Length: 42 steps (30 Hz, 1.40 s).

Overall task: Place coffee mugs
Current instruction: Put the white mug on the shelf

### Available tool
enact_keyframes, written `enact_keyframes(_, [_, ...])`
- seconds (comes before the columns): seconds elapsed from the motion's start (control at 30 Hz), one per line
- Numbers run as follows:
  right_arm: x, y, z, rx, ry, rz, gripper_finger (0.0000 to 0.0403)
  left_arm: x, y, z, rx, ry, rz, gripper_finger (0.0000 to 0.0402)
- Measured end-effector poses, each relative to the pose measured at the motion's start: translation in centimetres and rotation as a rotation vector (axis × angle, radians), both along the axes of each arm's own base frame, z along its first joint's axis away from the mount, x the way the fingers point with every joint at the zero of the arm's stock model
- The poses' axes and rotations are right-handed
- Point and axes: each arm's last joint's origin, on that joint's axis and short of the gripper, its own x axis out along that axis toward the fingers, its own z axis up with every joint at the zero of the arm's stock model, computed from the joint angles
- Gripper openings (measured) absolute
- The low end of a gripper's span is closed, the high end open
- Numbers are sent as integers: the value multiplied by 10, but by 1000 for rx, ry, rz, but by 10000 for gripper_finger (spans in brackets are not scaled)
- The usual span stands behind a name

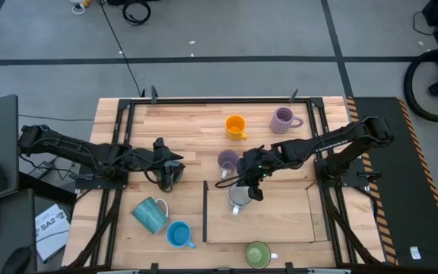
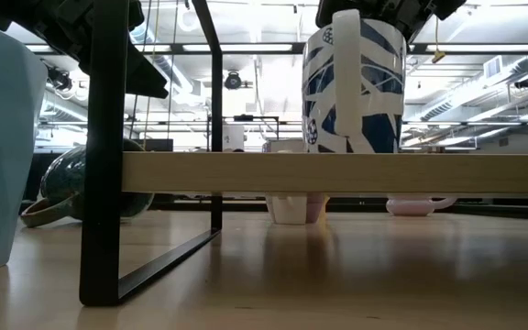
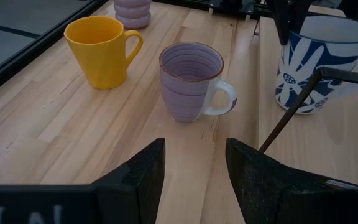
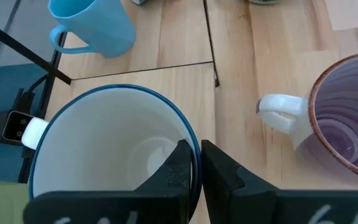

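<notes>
1. Coffee mugs scattered over the table [image 1: 181, 122], only one on the raised wooden platform [image 1: 280, 217] so far: the white mug with blue pattern [image 1: 239, 198], near the platform's 10 o'clock corner.
2. Right gripper [image 1: 251, 186] closed tight over that mug's rim, one finger inside and one outside [image 4: 191, 165]; placing judged in progress, not released.
3. Left gripper [image 1: 169, 173] at about 9 o'clock of the table centre, fingers [image 3: 142, 180] part open, holding nothing, facing the striped purple mug [image 3: 192, 81].
4. Remaining off the platform: orange mug [image 1: 236, 126] and second purple mug [image 1: 283, 119] toward 12 o'clock, striped purple mug just beyond the platform's 11 o'clock edge, teal mug [image 1: 151, 214] on its side and bright blue mug [image 1: 179, 234] toward 7 o'clock, green mug [image 1: 258, 254] at 6 o'clock by the table edge.
5. Task judged early: one mug being set, at least six left.
6. Looks: small glazed ceramic, each with one loop handle; white mug upright, clean white inside, blue leaf-like strokes outside.
</notes>
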Motion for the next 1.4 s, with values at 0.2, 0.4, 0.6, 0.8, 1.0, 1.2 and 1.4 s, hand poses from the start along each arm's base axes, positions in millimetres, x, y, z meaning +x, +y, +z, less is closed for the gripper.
enact_keyframes(0.2, [3,2,18,22,1,30,27,0,0,0,0,0,0,176])
enact_keyframes(0.4, [2,2,38,16,58,44,26,0,0,0,0,0,0,176])
enact_keyframes(0.6, [-4,2,53,2,103,85,24,0,0,0,0,0,0,176])
enact_keyframes(0.8, [-22,7,67,20,114,106,23,0,0,0,-1,-3,0,176])
enact_keyframes(1.0, [-54,15,86,16,139,58,23,0,0,0,-1,-4,0,176])
enact_keyframes(1.2, [-86,21,92,-42,200,-52,23,0,0,1,-1,-5,0,176])
enact_keyframes(1.4, [-111,24,79,-34,233,-134,23,0,0,1,-1,-5,0,176])
